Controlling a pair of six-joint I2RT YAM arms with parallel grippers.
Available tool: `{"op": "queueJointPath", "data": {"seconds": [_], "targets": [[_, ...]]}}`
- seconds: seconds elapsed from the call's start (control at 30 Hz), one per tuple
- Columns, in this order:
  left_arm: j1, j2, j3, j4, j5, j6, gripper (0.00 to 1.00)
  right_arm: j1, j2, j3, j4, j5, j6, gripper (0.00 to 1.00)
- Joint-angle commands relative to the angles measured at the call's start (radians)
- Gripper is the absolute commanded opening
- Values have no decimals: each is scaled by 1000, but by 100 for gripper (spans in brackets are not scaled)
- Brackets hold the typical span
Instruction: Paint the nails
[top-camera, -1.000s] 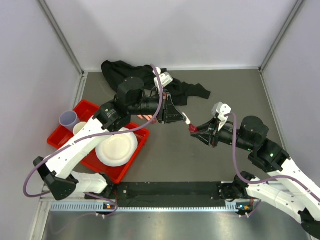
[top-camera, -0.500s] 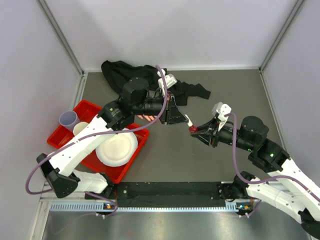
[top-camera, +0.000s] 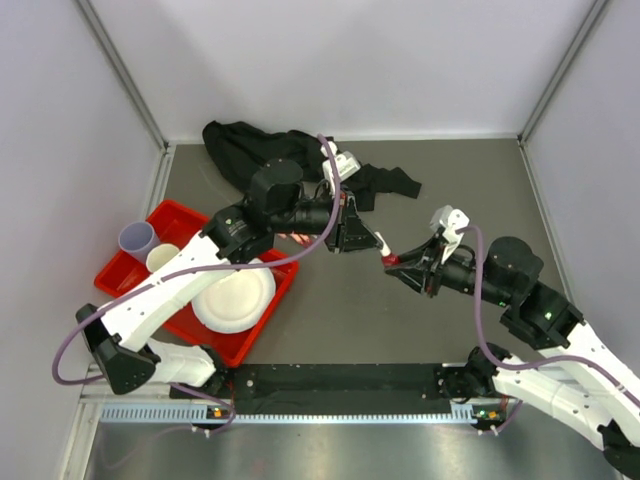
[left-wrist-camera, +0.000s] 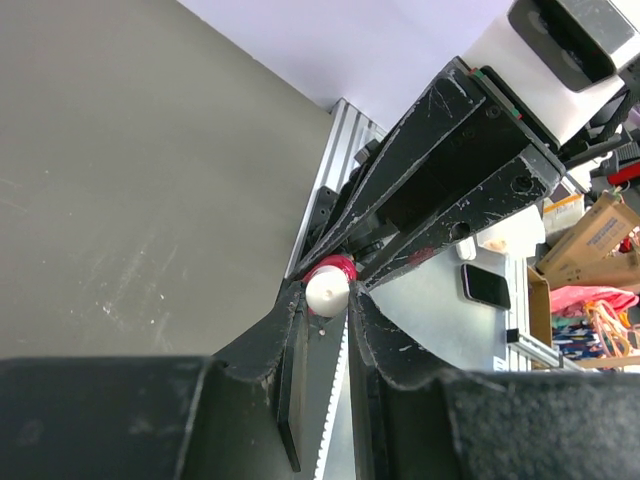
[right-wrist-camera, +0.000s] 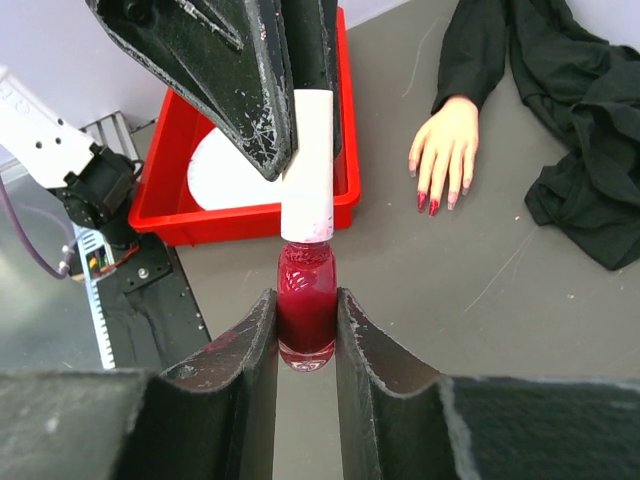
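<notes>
Top external view: over the last second both arms have drifted slightly toward 3 o'clock. The left hand (top-camera: 372, 242) and right hand (top-camera: 398, 266) stay joined at the polish bottle (top-camera: 389, 262) above the desk (top-camera: 450, 190). The cap is probably still being worked off, and the nails already have red polish on them. Left wrist view: narrow jaws clamp the smooth, rounded white cap (left-wrist-camera: 327, 290). Right wrist view: the right hand pinches the glossy red glass body. The nails (right-wrist-camera: 432, 207), dark red on the pale matte mannequin hand (right-wrist-camera: 447, 140), lie at 1 o'clock beside the crumpled black sleeve (right-wrist-camera: 560, 110).
</notes>
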Motion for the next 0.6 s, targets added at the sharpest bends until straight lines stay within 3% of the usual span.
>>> {"op": "queueJointPath", "data": {"seconds": [0.0, 0.4, 0.57], "targets": [[-19, -2, -38, 35, 17, 21, 0, -4, -23, 21, 194, 9, 71, 0], [-22, -28, -62, 68, 230, 215, 0, -4, 14, 135, 202, -157, 130, 0], [-24, -55, -127, 203, 336, 157, 0, -4, -12, 147, 220, -158, 141, 0]]}}
